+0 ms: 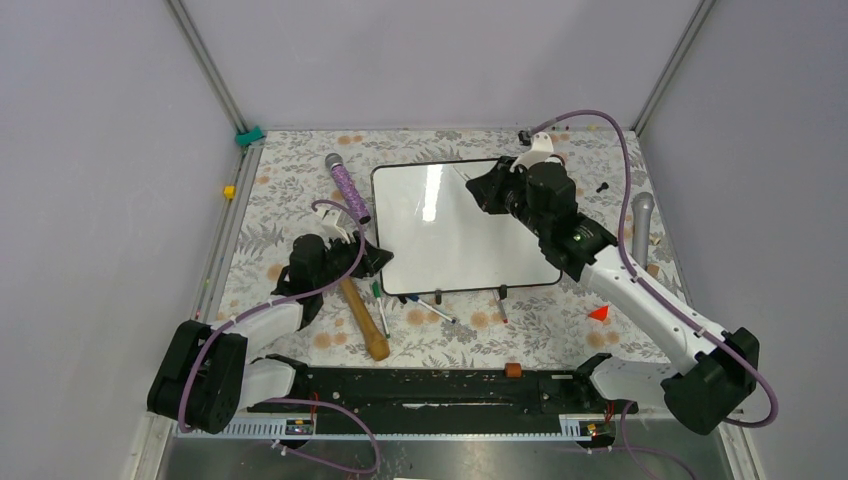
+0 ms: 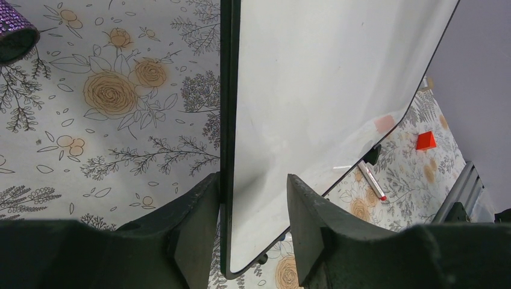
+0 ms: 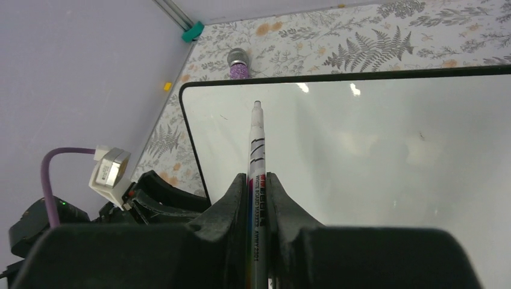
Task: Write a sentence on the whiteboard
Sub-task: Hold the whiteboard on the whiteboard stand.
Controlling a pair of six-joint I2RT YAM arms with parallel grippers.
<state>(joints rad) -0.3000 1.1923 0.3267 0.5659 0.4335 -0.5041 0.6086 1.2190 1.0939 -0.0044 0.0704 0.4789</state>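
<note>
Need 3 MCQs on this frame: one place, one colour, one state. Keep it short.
1. The purple microphone lies:
A) left of the whiteboard
B) on the whiteboard
C) beside the arm bases

2. The small wedge by the whiteboard's near right corner is:
A) blue
B) red
C) green

3. The right gripper is:
A) open, empty
B) shut on a cup
C) shut on a marker

Answers:
1 A, it lies just off the board's left edge.
2 B, it is plainly red.
3 C, the marker is pinched between its fingers.
</note>
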